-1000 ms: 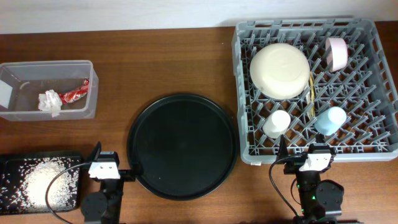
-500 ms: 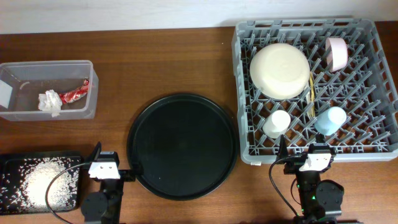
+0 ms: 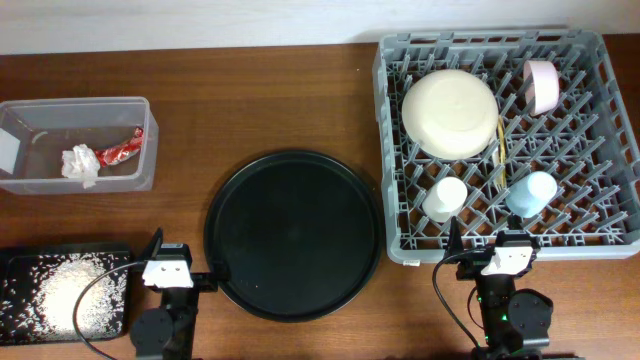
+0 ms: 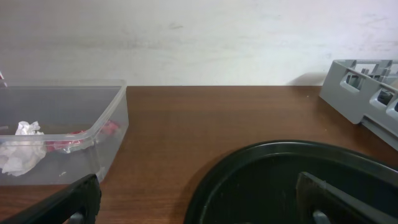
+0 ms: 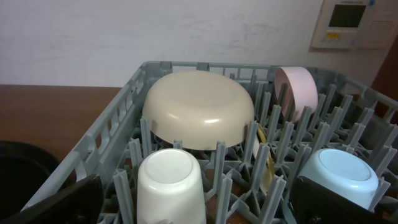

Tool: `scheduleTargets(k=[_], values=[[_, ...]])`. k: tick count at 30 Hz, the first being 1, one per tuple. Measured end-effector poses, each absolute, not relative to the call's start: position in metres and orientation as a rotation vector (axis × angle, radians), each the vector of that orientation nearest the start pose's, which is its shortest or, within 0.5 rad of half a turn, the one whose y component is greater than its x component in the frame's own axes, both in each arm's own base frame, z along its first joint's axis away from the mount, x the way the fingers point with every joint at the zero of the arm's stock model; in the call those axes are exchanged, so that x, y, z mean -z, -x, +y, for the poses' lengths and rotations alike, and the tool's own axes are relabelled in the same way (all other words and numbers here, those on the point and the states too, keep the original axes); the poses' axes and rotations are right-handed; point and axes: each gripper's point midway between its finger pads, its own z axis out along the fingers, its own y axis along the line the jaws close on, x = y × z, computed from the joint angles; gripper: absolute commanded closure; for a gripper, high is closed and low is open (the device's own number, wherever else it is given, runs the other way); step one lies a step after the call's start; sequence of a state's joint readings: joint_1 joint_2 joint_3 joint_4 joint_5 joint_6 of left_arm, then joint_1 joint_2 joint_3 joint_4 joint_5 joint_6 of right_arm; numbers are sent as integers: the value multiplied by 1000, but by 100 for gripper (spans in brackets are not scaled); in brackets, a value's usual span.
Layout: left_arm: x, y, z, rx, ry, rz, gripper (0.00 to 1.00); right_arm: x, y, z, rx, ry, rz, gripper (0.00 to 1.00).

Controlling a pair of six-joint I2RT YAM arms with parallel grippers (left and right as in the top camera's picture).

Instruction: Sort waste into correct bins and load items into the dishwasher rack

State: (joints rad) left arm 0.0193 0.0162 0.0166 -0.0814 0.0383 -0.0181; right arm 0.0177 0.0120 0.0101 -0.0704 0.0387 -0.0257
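At the far right corner of the tabletop [image 3: 260,100], the grey dishwasher rack [image 3: 480,38] holds the bowls, cups and fork. The large cream bowl [image 3: 450,113] lies upside down over the pegs, and the small pink bowl [image 3: 543,86] stands on its edge toward the rack's far right. The white cup [image 3: 444,199] and the light blue cup [image 3: 530,194] sit mouth down near its front wall, with the yellow-handled fork [image 3: 499,150] slotted between them and the bowl.

Along the left edge, the clear plastic tub [image 3: 40,150] contains the crumpled white tissue [image 3: 79,164] and the red snack wrapper [image 3: 122,148]. The flat black bin [image 3: 15,262] at the near left corner carries the white grains [image 3: 70,295].

Between bins and rack lies the round black tray [image 3: 292,235].

Both arms sit low at the near edge. The left claw [image 4: 199,205] has its fingers spread wide and grips nothing, and the right claw [image 5: 196,202] is likewise spread and unladen, facing the rack's front wall.

Sorting and loading both look complete. The next move likely calls only for a check for stray grains.
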Motion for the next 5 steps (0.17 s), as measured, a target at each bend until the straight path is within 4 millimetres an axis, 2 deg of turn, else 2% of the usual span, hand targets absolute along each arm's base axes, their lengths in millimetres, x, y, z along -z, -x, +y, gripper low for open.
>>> scheduleTargets(k=[5], values=[[-158, -246, -2, 31, 2, 1652, 1, -158, -246, -2, 38, 6, 1643, 2]])
